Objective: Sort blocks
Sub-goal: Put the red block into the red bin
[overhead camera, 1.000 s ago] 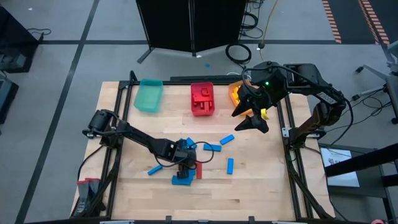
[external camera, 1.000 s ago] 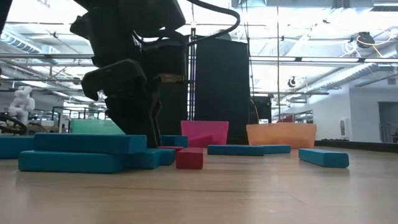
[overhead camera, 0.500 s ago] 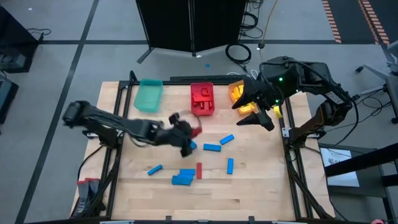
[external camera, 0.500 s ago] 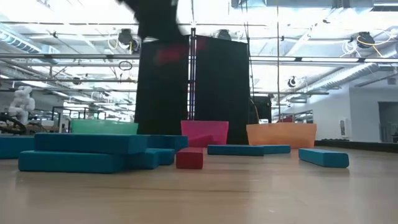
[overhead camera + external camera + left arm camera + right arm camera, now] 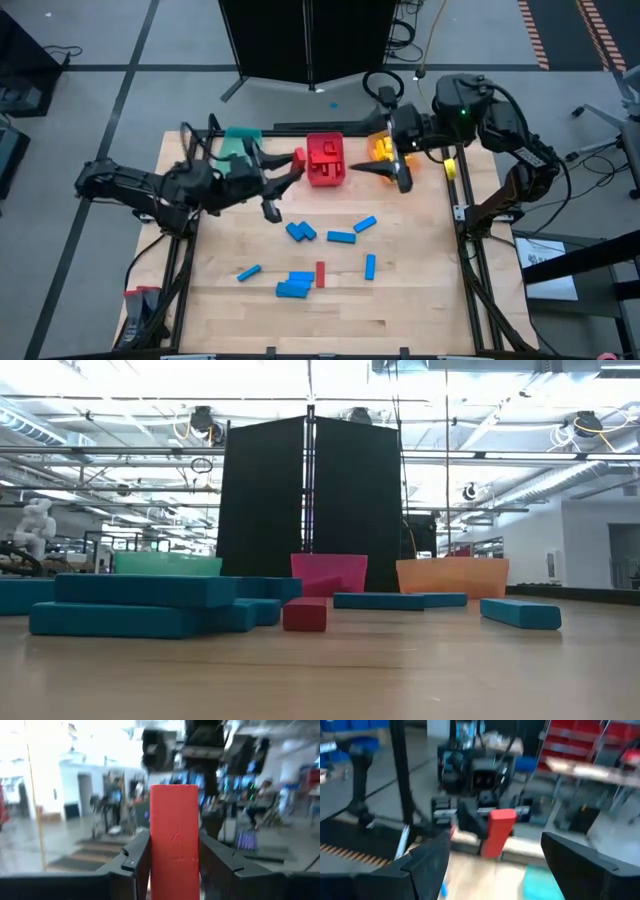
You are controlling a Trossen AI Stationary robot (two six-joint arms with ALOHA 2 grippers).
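- My left gripper [image 5: 292, 163] clamps a red block [image 5: 298, 156]; red bin [image 5: 325, 160] just beyond.
- My right gripper [image 5: 385, 172] hangs spread, facing it.
- Blue blocks [image 5: 300, 232] lie below.

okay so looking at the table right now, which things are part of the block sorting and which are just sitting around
Part of the sorting:
- red block held in the left gripper
- blue blocks and one red block loose on the table
- teal bin, red bin, orange bin
- right gripper, open, beside the orange bin

Just there:
- black panel behind the table
- cable coil on the floor
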